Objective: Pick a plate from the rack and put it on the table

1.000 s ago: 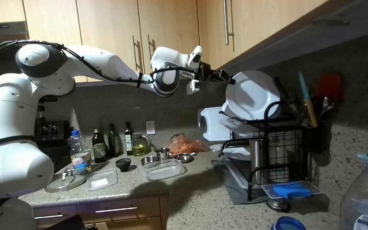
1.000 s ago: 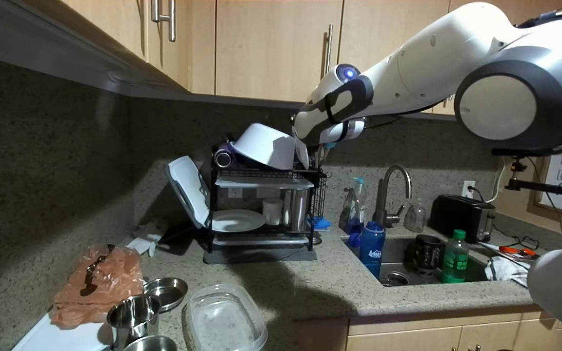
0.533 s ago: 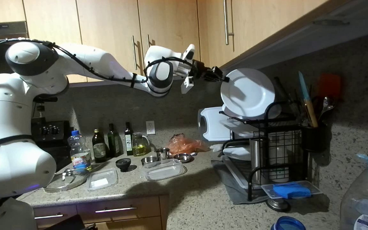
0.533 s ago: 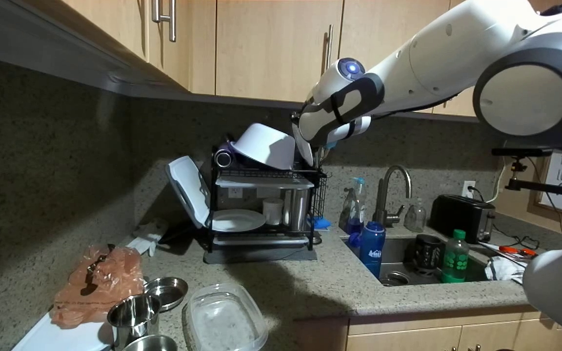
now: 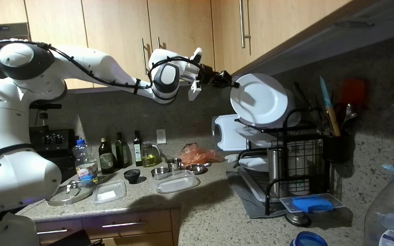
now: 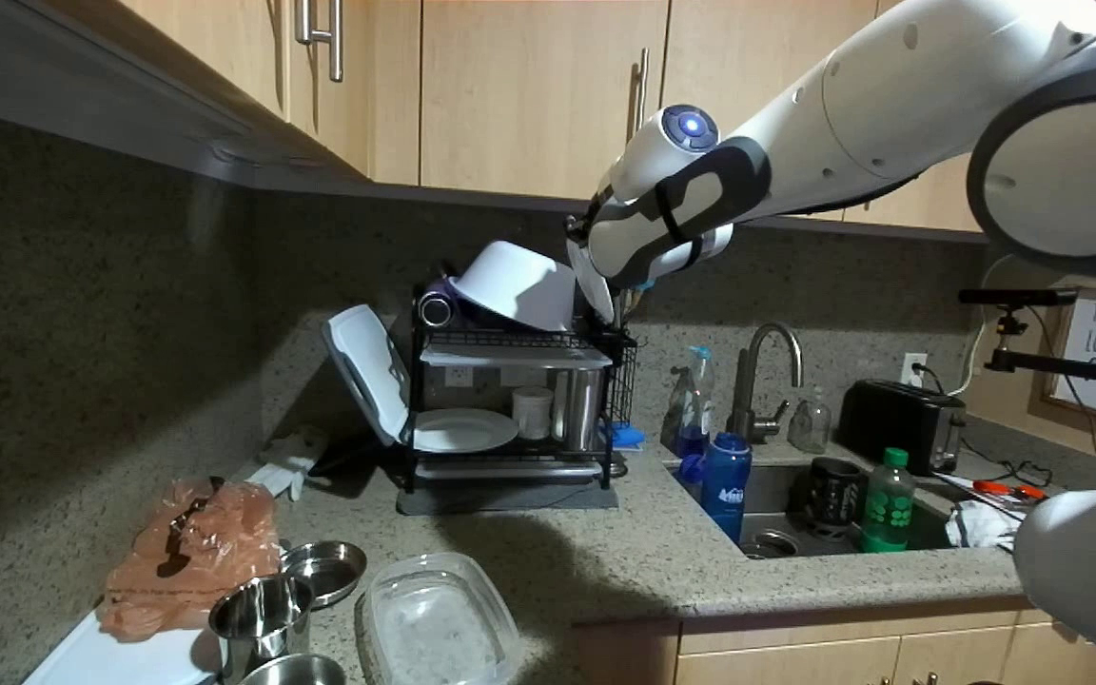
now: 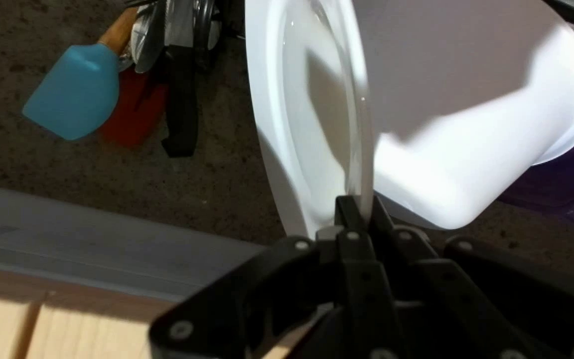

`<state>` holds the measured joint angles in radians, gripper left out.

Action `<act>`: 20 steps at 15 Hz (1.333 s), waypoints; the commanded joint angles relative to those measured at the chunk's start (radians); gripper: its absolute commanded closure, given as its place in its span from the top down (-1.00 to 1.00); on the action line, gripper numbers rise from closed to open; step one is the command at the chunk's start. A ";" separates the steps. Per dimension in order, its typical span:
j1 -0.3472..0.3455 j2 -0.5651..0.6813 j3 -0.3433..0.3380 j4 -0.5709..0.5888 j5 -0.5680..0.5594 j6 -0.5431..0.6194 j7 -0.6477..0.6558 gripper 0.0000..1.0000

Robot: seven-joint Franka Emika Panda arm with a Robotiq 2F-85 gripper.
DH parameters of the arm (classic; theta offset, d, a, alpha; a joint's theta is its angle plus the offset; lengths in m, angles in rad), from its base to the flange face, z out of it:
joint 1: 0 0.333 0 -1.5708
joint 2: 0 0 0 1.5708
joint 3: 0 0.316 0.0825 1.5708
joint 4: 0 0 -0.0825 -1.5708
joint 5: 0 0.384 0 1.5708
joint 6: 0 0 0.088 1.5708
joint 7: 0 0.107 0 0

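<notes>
The white round plate [image 5: 258,99] stands nearly upright over the top level of the black wire rack [image 5: 303,136]. It shows edge-on in an exterior view [image 6: 594,285] and steeply from the side in the wrist view [image 7: 307,104]. My gripper [image 7: 364,205] is shut on the plate's rim, one finger on each side. In an exterior view the gripper [image 5: 237,84] holds the plate's upper left edge. The plate's lower edge is just over the rack's top rail; I cannot tell if they touch. The speckled countertop [image 5: 210,218] lies below.
A white deep bowl [image 6: 515,285] sits on the rack beside the plate. Utensils [image 5: 333,116] stand in the side holder. Wall cabinets [image 5: 282,27] hang above. A clear plastic container [image 6: 439,618], metal dishes [image 6: 324,571] and an orange bag [image 6: 196,552] are on the counter.
The arm has drawn back, carrying the plate left in an exterior view. The plate has shifted away from the bowl, uncovering more of what is behind it. The gripper stays shut on the rim.
</notes>
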<state>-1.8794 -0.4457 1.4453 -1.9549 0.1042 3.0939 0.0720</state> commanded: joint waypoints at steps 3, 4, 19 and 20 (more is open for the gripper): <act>0.070 -0.023 -0.074 -0.026 -0.062 0.002 0.048 -0.97; 0.077 -0.026 -0.080 -0.032 -0.067 -0.002 0.049 -0.97; 0.200 -0.051 -0.185 -0.085 -0.131 -0.068 0.052 -0.97; 0.216 -0.049 -0.195 -0.088 -0.138 -0.071 0.051 -0.97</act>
<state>-1.7124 -0.4657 1.3072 -2.0391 0.0075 3.0361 0.0864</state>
